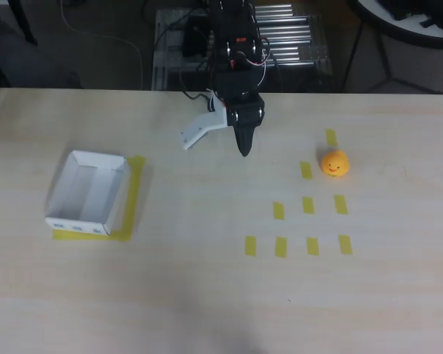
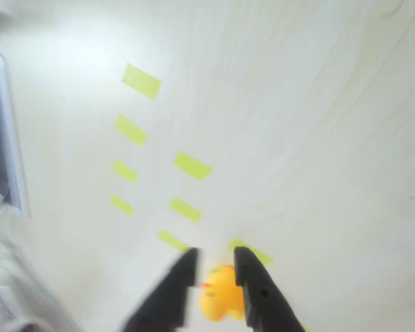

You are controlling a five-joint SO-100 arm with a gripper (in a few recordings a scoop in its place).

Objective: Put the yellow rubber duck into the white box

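1. Nothing of the task is done yet: the yellow rubber duck (image 1: 335, 164) sits on the bare table (image 1: 207, 295) at the right of the overhead view, among the yellow tape strips (image 1: 308, 205), just beside the top two of them.
2. The white box (image 1: 86, 193) stands well apart from the duck, at the left of that view, on a patch of yellow tape (image 1: 136, 193). It holds nothing.
3. The gripper (image 1: 244, 147) hangs between the two, near the far edge of the table, nearer the duck than the box. It holds nothing.
4. In the wrist view the fingers (image 2: 259, 294) stand a little apart, with a narrow gap, and the duck (image 2: 220, 296) shows through that gap, beyond the tips and not between them.
5. That view is blurred, so how high the tips are above the table cannot be told.
6. Left to do, as a judgement: reach out to the duck, open wider around it, close on it, lift it, carry it across the table and drop it inside the box walls.
7. The duck is small and round, so a grip off its middle may let it slip out.
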